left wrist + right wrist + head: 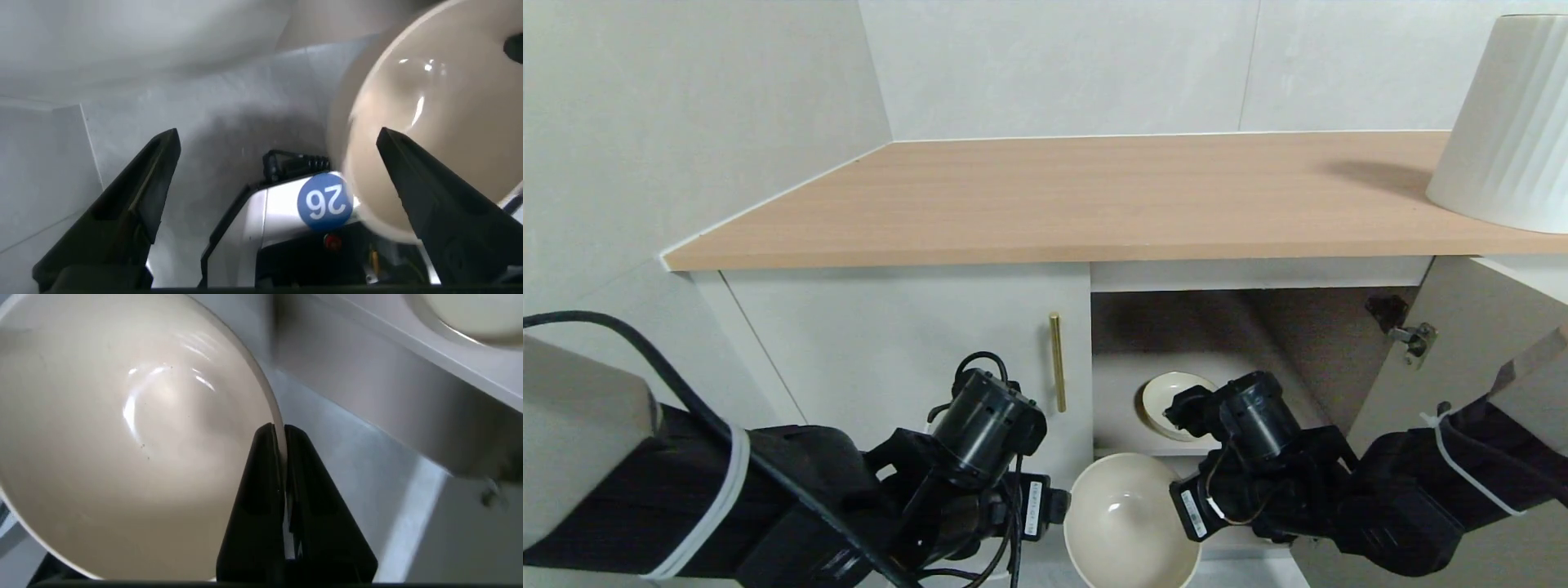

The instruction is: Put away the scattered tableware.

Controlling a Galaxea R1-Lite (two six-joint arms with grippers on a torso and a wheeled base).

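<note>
A cream bowl [1131,523] hangs in front of the open cabinet, below the shelf level. My right gripper [1183,505] is shut on the bowl's right rim; in the right wrist view its fingers [265,490] pinch the thin edge of the bowl [139,433]. My left gripper [1055,500] sits just left of the bowl, open, with nothing between its fingers [151,196]; the bowl [433,122] lies beyond one fingertip. A second cream dish [1174,398] rests on the cabinet shelf [1119,408] and appears as a dish [482,310] at the edge of the right wrist view.
The cabinet's left door [907,351] is closed, with a gold handle [1056,361]. The right door [1445,359] stands open beside my right arm. Above is a wooden countertop [1094,196] with a white ribbed lampshade [1511,122] at the far right.
</note>
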